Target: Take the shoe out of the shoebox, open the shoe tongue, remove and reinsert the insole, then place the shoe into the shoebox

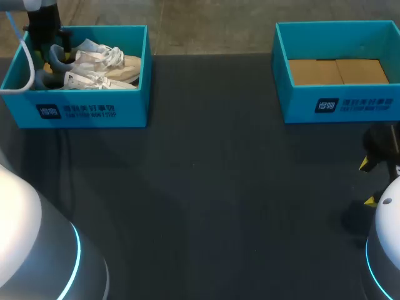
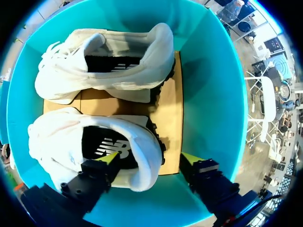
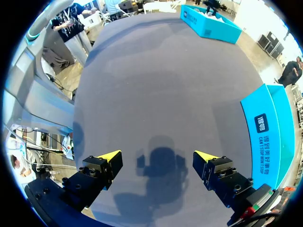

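Dark grey tabletop [image 1: 206, 200] under released right hand [image 3: 157, 154]; left hand [image 2: 151, 158] released astride shoe [image 2: 61, 137] heel.

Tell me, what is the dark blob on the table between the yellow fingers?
Right wrist view: it is the shadow of the right gripper, cast on the table beneath its open fingers; head view: a fainter dark patch lies on the table beside that gripper.

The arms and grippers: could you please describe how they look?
The left arm and right arm have rounded white-grey housings with glowing cyan rings. A white cable runs along the left one. The left gripper and right gripper are black and blocky, with bolted jaws ending in yellow wedge tips.
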You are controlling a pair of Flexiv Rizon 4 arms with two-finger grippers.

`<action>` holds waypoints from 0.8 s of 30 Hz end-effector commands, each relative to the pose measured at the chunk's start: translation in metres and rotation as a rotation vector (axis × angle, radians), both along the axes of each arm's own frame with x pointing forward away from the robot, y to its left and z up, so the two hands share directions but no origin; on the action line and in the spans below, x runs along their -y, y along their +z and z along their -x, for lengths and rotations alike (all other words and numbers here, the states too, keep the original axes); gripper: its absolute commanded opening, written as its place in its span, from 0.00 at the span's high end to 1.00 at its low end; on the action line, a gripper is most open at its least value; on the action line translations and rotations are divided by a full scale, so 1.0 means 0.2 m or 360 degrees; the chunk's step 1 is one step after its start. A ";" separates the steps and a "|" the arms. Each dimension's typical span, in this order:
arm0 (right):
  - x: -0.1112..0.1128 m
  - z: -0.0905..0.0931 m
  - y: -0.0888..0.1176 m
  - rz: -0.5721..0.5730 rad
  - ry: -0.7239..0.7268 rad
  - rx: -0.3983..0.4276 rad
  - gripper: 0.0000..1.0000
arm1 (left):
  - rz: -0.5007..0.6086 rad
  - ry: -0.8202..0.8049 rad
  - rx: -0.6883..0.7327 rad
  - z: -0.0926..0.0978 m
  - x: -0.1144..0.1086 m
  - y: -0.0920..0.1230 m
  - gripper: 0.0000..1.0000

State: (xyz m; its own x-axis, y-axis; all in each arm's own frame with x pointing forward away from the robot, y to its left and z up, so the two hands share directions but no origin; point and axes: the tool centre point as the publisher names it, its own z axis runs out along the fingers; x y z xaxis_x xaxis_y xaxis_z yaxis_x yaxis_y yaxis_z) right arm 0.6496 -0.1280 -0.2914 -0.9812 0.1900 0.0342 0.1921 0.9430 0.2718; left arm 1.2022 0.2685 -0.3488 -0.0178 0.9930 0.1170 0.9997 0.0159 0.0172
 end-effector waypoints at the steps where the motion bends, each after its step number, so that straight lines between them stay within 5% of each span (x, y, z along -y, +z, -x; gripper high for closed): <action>1: 0.00 0.01 0.00 0.0003 0.0000 0.0004 0.00 | 0.0032 -0.0007 0.0029 0.05 0.00 0.07 0.03; 16: 0.00 0.01 0.00 0.0003 0.0000 0.0004 0.00 | 0.0120 -0.0016 0.0100 0.13 0.05 0.39 0.00; 24: 0.00 0.01 0.00 0.0003 0.0000 0.0004 0.00 | 0.0152 -0.0075 0.0082 0.28 0.03 0.50 0.00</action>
State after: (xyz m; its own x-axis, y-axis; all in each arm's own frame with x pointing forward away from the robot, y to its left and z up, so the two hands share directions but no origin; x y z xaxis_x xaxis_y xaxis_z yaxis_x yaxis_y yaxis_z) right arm 0.6496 -0.1280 -0.2914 -0.9812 0.1899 0.0342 0.1920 0.9430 0.2718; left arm 1.1714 0.2600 -0.2594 0.0238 0.9995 0.0189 0.9991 -0.0244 0.0338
